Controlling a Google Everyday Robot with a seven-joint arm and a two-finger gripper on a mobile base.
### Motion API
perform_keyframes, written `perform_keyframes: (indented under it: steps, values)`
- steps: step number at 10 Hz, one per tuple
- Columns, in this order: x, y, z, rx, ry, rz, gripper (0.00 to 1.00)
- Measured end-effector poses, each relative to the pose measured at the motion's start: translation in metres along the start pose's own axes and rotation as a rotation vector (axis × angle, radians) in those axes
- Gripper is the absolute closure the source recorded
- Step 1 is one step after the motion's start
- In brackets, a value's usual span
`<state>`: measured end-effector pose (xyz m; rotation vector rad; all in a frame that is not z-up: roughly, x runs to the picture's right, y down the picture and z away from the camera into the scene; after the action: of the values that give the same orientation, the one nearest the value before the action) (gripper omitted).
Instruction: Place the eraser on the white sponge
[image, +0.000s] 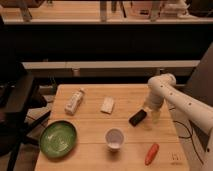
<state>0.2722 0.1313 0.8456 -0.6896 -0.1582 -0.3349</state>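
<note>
The eraser (137, 118) is a small black block lying on the wooden table (90, 130), right of centre. The white sponge (107, 105) is a flat white pad lying to the left of the eraser and a little farther back, apart from it. My gripper (150, 112) hangs from the white arm at the right side of the table, directly at the eraser's right end and low over the table top.
A white bottle (74, 101) lies on its side at the back left. A green plate (58, 138) sits at the front left. A white round cup (114, 138) stands front centre. An orange carrot-shaped object (151, 153) lies front right. A dark chair (17, 107) stands left of the table.
</note>
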Motion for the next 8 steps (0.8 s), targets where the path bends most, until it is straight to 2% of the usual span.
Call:
perform_keyframes:
  steps: [2,3,5,8]
  values:
    - [-0.009,-0.005,-0.028,0.023,-0.029,-0.032,0.2]
    - [-0.01,-0.005,-0.031,0.028,-0.037,-0.038,0.2]
    - [-0.011,-0.005,-0.03,0.031,-0.054,-0.061,0.2]
    - [-0.026,-0.011,-0.02,0.016,-0.061,-0.154,0.2]
